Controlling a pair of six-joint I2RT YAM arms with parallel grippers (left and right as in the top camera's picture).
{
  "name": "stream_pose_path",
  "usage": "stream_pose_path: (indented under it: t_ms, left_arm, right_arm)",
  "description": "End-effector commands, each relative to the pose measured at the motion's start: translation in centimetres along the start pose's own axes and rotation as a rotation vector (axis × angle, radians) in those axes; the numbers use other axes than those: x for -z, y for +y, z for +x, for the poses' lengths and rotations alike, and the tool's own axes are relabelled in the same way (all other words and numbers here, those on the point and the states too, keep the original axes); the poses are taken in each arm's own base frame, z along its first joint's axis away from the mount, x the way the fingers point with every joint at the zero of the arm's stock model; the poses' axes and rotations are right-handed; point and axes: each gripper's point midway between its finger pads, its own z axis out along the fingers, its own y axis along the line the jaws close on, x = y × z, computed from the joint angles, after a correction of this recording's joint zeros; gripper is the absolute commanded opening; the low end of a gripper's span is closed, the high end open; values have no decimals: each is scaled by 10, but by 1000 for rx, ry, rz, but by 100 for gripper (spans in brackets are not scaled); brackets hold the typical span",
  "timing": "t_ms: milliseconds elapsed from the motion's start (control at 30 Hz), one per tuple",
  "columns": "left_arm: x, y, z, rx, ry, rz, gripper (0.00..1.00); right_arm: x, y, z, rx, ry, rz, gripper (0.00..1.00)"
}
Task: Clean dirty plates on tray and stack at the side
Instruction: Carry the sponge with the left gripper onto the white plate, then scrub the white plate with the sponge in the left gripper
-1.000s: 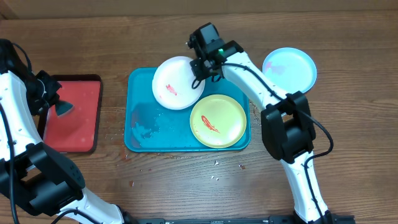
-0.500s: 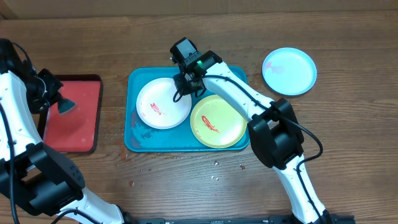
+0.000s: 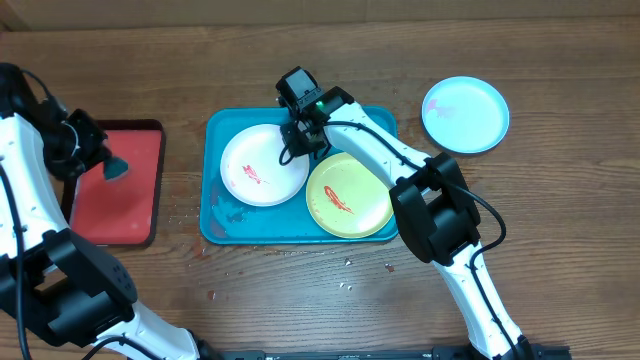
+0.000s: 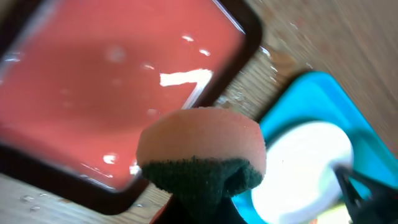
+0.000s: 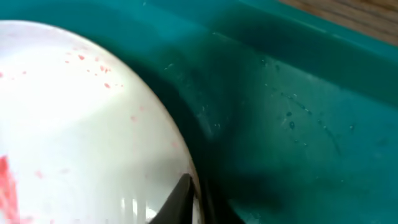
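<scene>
The teal tray (image 3: 222, 222) holds a white plate (image 3: 262, 165) with a red smear on its left and a yellow-green plate (image 3: 348, 194) with a red smear on its right. A light blue plate (image 3: 465, 114) lies on the table at the right. My right gripper (image 3: 296, 146) is shut on the white plate's right rim (image 5: 186, 180), which rests in the tray (image 5: 292, 118). My left gripper (image 3: 100, 166) is shut on a sponge (image 4: 202, 152), pink with a dark green scrub side, held over the red tray (image 4: 93, 93).
The red tray (image 3: 125, 185) with a dark rim lies at the left of the teal tray. Small crumbs dot the wood in front of the teal tray (image 3: 345, 265).
My right gripper carried the white plate from the tray's back edge down onto its left half, where it now lies flat. The left gripper with the sponge shifted slightly right.
</scene>
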Motion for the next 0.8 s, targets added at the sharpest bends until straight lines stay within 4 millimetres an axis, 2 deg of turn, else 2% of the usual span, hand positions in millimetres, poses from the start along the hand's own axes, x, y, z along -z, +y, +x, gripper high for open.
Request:
stream_pose_path:
  t_ms: [0, 167, 367, 467, 633, 767]
  left_arm:
    - [7, -44, 13, -128, 22, 121, 4]
    - [-22, -79, 45, -230, 111, 123, 4]
    - [-63, -118, 78, -363, 151, 141, 4]
    - [-84, -129, 94, -369, 160, 145, 4]
    - [-120, -150, 120, -391, 147, 176, 4]
    - [-139, -168, 135, -460, 114, 211, 4]
  right_arm:
    - [-14, -3, 4, -63, 18, 7, 4]
    - [-13, -3, 8, -177, 33, 4, 4]
    - [-13, -2, 18, -208, 78, 2, 4]
    - [-12, -3, 23, -276, 96, 12, 4]
    - [-12, 1, 22, -284, 99, -10, 4]
    - [-12, 1, 23, -284, 100, -10, 4]
